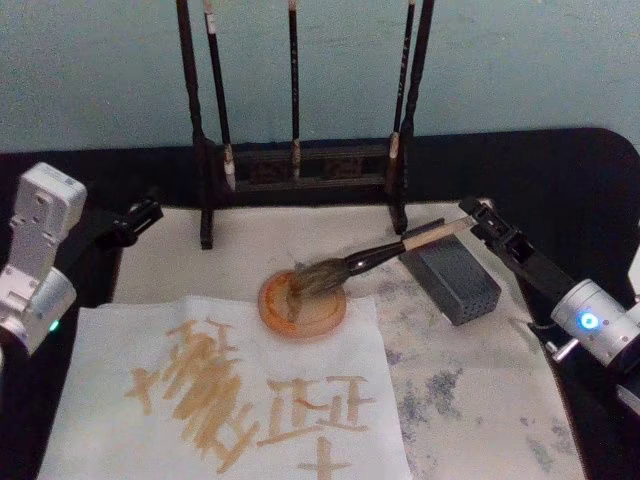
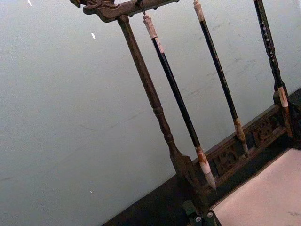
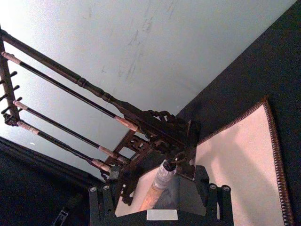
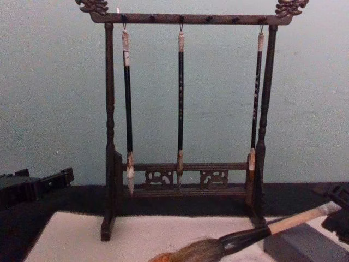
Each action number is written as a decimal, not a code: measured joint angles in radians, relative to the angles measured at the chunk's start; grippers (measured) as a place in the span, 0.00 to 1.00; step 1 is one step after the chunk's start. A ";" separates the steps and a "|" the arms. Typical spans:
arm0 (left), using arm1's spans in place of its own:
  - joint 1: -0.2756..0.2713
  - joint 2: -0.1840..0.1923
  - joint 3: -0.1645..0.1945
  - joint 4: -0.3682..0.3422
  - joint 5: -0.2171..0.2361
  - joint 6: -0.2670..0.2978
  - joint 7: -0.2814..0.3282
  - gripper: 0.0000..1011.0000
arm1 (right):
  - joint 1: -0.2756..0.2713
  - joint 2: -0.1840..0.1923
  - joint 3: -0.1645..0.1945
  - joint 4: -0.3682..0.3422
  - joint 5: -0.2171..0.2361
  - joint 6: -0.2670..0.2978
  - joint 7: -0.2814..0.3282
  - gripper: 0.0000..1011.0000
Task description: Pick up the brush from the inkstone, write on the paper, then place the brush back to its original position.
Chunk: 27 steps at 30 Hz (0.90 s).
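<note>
Right claw [image 1: 473, 218] gapes around the brush [image 1: 375, 258] handle, bristles in the inkstone [image 1: 285, 318]; left claw [image 1: 143, 215] parked.

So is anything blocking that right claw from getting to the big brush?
Nothing visible. The right claw is at the tip of the brush handle, standing open on either side of it. The bristles rest on the inkstone, the handle on a grey block. The rack stands behind, apart; the left claw is off to the left.
</note>
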 joint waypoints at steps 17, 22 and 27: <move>0.000 0.000 0.000 0.000 0.000 0.000 0.000 0.99 | -0.001 0.000 0.001 -0.002 0.000 0.000 -0.001 0.88; 0.000 0.000 0.000 0.000 0.000 0.000 0.000 0.99 | -0.001 0.000 0.001 -0.002 0.000 0.000 -0.001 0.76; 0.000 0.000 0.000 0.000 0.000 0.000 0.000 0.99 | -0.001 0.000 0.001 -0.002 0.000 0.000 -0.001 0.59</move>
